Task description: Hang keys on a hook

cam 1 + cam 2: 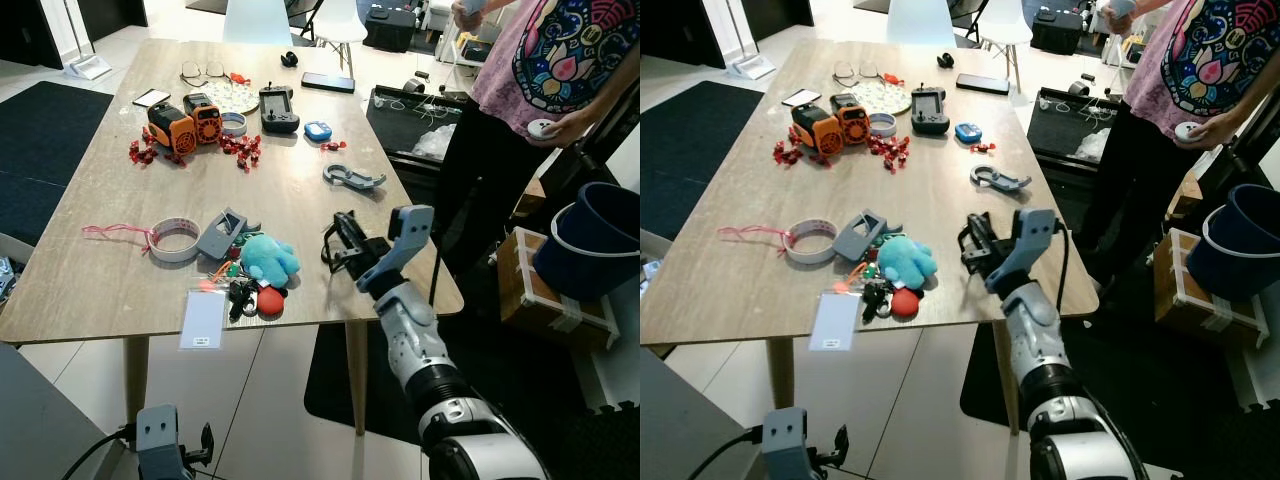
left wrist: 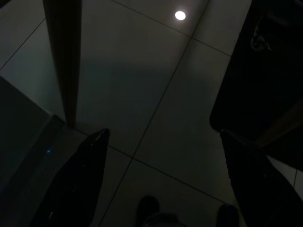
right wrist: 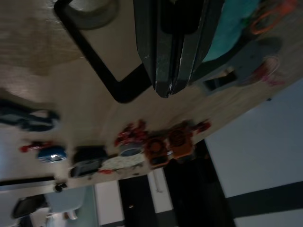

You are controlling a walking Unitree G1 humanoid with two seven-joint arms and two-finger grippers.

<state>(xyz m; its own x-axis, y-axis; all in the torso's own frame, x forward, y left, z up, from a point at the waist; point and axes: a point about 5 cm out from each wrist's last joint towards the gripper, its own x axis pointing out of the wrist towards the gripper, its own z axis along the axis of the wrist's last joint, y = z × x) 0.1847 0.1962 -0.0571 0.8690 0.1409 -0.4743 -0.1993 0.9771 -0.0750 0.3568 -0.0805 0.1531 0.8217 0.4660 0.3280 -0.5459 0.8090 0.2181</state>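
Down at the bottom edge hangs the left gripper [image 1: 205, 440], idle below the table level; its wrist view is really dark, but you can make out the two black fingers [image 2: 75, 184] spread apart over the tiled floor [image 2: 156, 94], next to a table leg [image 2: 64, 56]. Right arm is the busy one: the right gripper [image 1: 340, 235] is stretched out over the near right part of the wooden table [image 1: 110, 215], and its wrist view shows both fingers closed on a black, angular frame-like thing. Just to its left sits the clutter that matters: a bunch of keys [image 1: 240, 295] lying near the table's front edge, tangled up with a red round tag [image 1: 270, 300] and a fluffy blue plush [image 1: 268, 258], with a clear card holder [image 1: 204, 318] beside them. A grey hook [image 1: 220, 235] lies flat right behind the plush, touching a roll of white tape [image 1: 175, 240]. The gripper is near the plush but apart from it, not touching the keys. Farther back there's a grey carabiner-looking clip [image 1: 352, 177], an orange gadget [image 1: 185, 122], scattered red bits [image 1: 240, 148], a black controller [image 1: 277, 108] and glasses [image 1: 203, 72]. Hard to say what the small blue thing [image 1: 318, 130] is, too tiny. On the right a person [image 1: 540, 80] in a patterned shirt stands beside the table, with a dark blue bucket [image 1: 590, 240] nearby.
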